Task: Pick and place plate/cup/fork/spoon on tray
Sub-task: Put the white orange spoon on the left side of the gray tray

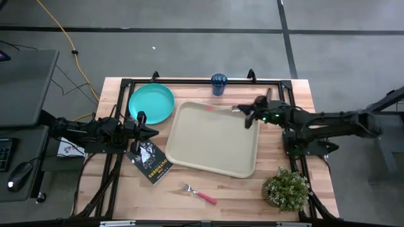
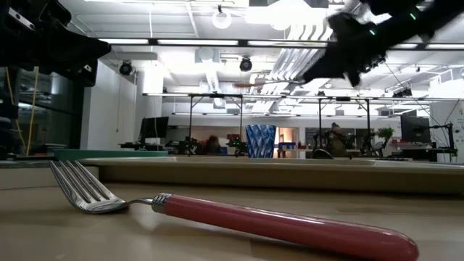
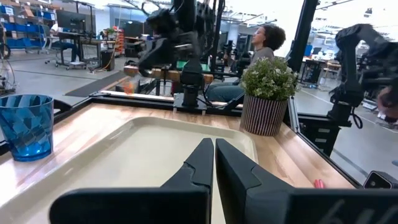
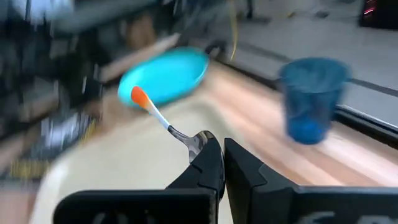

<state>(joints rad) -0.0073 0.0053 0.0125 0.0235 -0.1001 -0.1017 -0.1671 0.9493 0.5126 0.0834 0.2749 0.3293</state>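
The beige tray [image 1: 214,139] lies mid-table. The teal plate [image 1: 151,104] lies flat at the tray's far left, and the blue cup [image 1: 219,84] stands upright at the table's far edge. The pink-handled fork [image 1: 199,193] lies flat near the front edge. My right gripper [image 1: 247,120] hovers over the tray's far right corner, shut on a slim spoon [image 4: 165,121] with a silvery bowl end and an orange-red tip. My left gripper [image 1: 148,132] is shut and empty beside the tray's left edge, near the plate. My right gripper pinches the spoon's silvery bowl end [image 4: 196,142] between its two fingers. The fingers come from the table's right, slanting down. The spoon sticks out ahead of them toward the plate, its orange-red tip [image 4: 138,96] free, lifted clear above the tray.
A black booklet [image 1: 150,161] lies by the tray's near left corner, just below my left gripper. A potted plant [image 1: 287,188] stands at the near right corner. A person sits in the room beyond the table [image 3: 264,43].
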